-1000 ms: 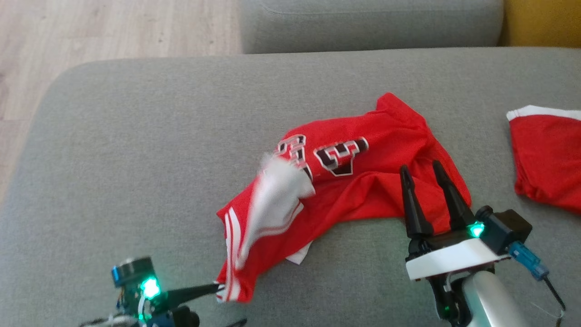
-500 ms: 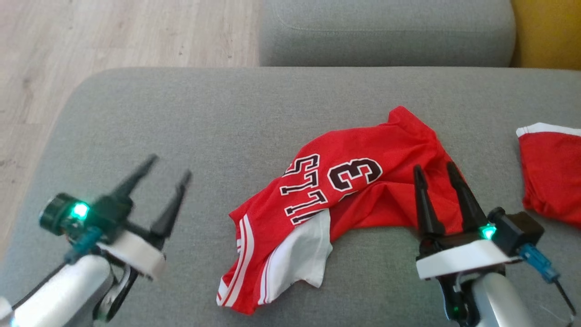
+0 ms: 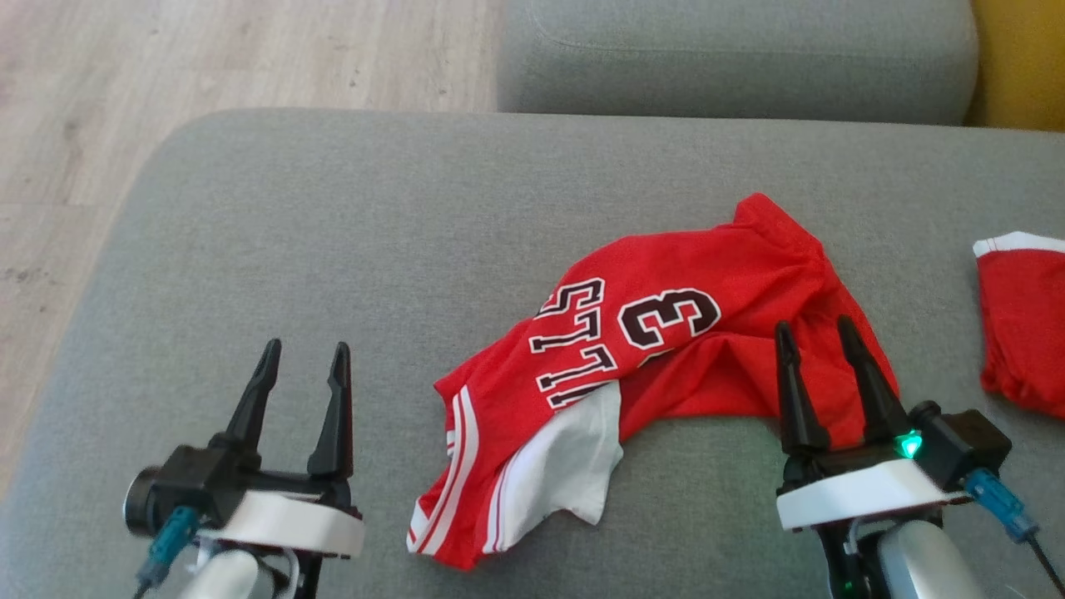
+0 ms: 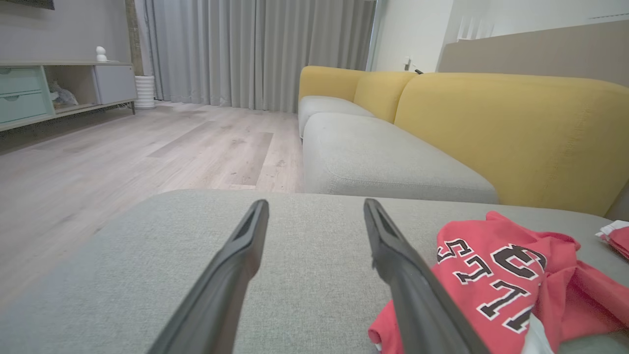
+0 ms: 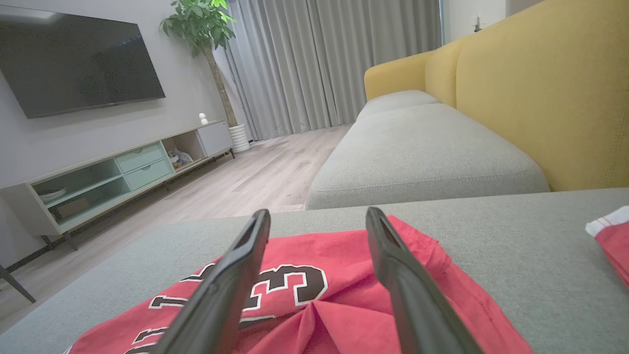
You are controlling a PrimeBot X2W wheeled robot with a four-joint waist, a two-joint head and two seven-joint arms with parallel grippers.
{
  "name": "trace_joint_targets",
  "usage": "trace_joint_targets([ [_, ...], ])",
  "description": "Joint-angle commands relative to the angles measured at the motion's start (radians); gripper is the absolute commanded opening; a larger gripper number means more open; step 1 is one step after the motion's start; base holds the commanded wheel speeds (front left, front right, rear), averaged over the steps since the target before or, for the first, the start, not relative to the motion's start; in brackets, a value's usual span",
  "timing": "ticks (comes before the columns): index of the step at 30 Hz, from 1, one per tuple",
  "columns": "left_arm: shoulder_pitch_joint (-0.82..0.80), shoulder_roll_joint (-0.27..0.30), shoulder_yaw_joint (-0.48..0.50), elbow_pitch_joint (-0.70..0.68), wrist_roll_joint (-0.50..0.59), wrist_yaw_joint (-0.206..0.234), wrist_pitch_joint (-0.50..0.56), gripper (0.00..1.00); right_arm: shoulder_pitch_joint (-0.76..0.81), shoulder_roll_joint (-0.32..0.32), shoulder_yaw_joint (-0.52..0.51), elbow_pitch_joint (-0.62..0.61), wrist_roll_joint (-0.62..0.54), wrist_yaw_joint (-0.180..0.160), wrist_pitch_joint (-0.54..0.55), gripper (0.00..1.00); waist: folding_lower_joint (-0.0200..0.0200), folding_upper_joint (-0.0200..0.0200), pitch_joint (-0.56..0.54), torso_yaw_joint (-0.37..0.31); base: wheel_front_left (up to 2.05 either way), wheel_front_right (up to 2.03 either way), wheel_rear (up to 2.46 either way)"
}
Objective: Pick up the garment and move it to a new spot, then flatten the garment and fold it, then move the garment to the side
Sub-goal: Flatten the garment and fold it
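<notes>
While both grippers hang empty, jaws apart, left gripper (image 3: 305, 349) sits over bare grey cushion (image 3: 333, 233), right gripper (image 3: 814, 326) over right edge of red jersey (image 3: 666, 333). Jersey lies crumpled mid-cushion, white lining (image 3: 566, 474) flipped out. Looks light, limp, slippery; best pinched at striped hem corner (image 3: 437, 520) and far shoulder.

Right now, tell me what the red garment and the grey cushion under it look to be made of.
The red garment: thin, soft cloth, likely synthetic jersey; it crumples into loose folds and carries printed lettering. The grey cushion: matte woven upholstery fabric; a fine speckled weave shows on its surface.
</notes>
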Motion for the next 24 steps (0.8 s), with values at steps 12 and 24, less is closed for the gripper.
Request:
trace_joint_targets([
  [12,-0.229,-0.04,-0.047,0.245,0.03,-0.286,0.156,1.0,-0.049,-0.002,0.051,-0.035,-0.023,0.007,-0.011,1.0,0.0,0.0,0.097,-0.089,0.0,0.0,0.0],
  [24,-0.433,-0.012,-0.237,0.369,-0.144,-0.359,0.439,1.0,-0.088,-0.002,0.052,-0.039,-0.006,0.007,-0.011,1.0,0.0,0.0,0.188,-0.198,0.0,0.0,0.0],
])
